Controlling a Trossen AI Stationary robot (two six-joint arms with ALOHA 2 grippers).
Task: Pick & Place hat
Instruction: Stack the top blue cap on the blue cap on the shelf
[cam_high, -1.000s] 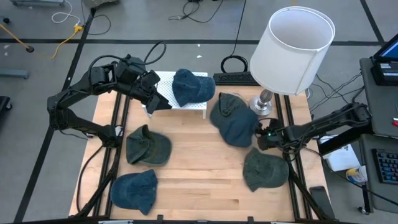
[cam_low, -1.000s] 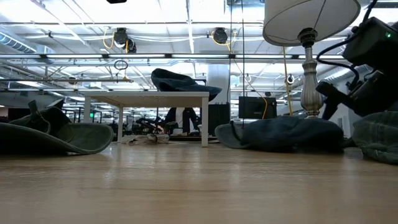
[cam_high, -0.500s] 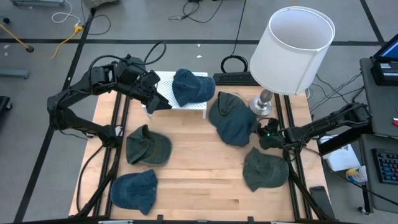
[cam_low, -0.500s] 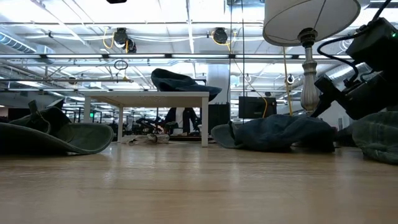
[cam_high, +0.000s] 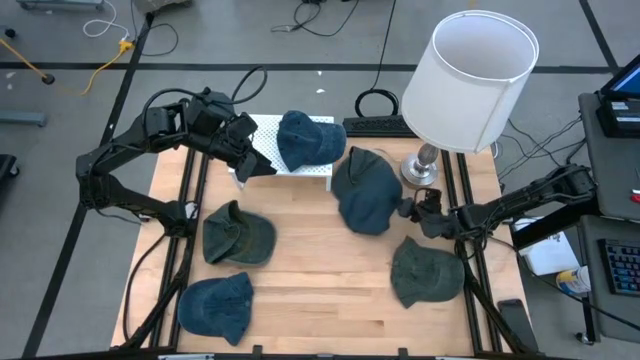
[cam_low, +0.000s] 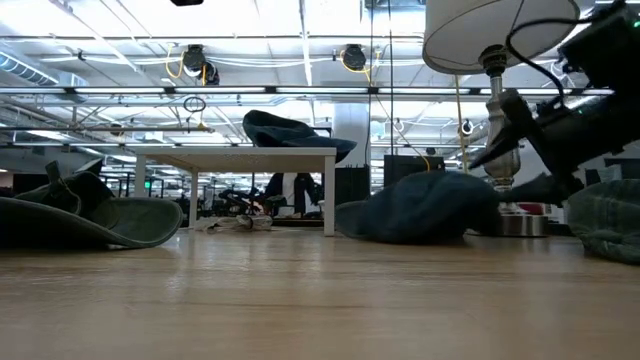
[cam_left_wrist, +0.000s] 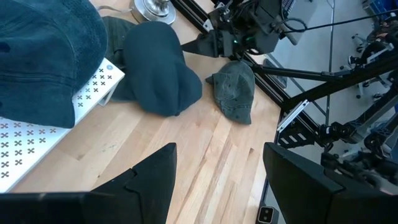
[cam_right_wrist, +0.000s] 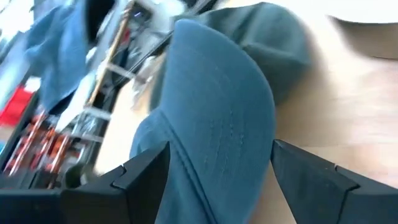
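Left arm: the left gripper (cam_high: 262, 166) hangs over the back-left corner of the counter (cam_high: 320, 290), its jaws apart and empty, just beside the white stand (cam_high: 262, 128). On the stand lies a blue hat (cam_high: 305, 138). Front left of the counter: an olive hat (cam_high: 236, 235) and, nearer the front edge, a second blue hat (cam_high: 216, 305). Centre: a dark teal hat (cam_high: 362, 192) lies on the counter between the stand and the lamp (cam_high: 468, 72), partly over another dark hat behind it. Right arm: the right gripper (cam_high: 408, 208) sits low at this hat's right edge, jaws spread either side of its brim, not clamped. Front right: a green hat (cam_high: 426, 272) lies flat.
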